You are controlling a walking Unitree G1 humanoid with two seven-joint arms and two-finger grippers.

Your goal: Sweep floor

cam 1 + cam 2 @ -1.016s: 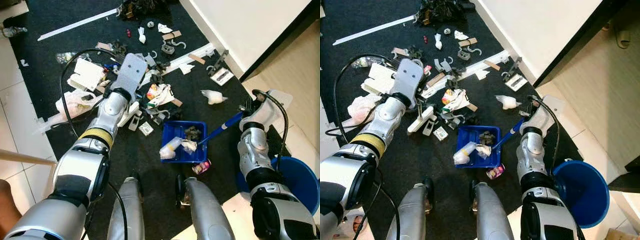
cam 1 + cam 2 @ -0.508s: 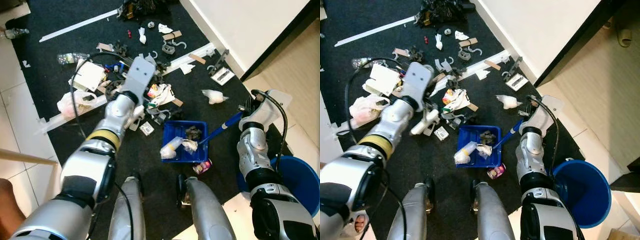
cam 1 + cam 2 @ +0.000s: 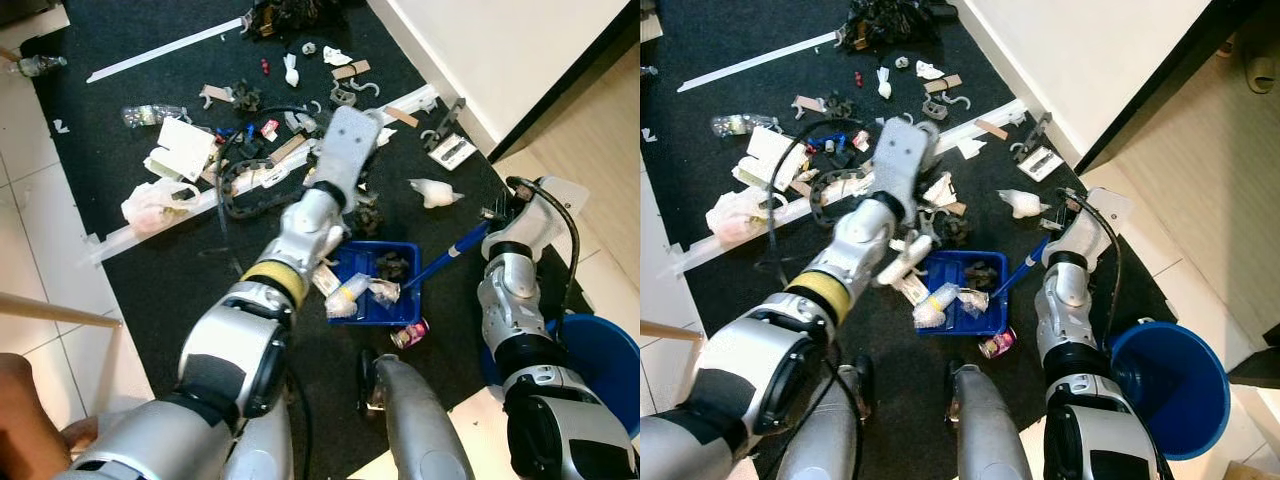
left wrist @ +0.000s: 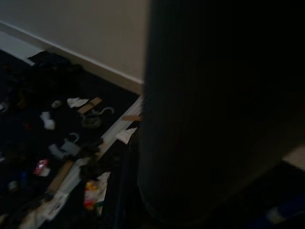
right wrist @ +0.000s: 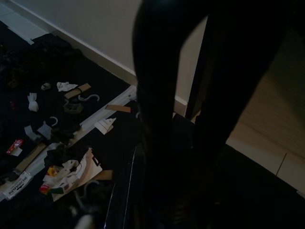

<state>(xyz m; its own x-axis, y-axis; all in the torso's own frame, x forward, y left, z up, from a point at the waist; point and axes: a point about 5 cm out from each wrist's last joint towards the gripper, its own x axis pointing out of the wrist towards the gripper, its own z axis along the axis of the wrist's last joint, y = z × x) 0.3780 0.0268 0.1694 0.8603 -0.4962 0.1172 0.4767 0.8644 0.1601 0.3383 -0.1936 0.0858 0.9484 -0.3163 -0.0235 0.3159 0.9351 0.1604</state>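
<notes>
Black mat (image 3: 180, 300) strewn with litter; right-eye view shows whole blue bucket (image 3: 1170, 385).

A blue bucket (image 3: 1170, 390) stands on pale tiles (image 3: 40, 240) beside the robot's right arm.

1. A black rug (image 3: 150, 290) is being bordered by white floor tiles (image 3: 40, 260).
2. A blue dustpan (image 3: 375, 285) and a blue bucket (image 3: 1170, 385) are being shown.
3. A yellow band (image 3: 270, 287) is being displayed on the silver left arm (image 3: 240, 350).
</notes>
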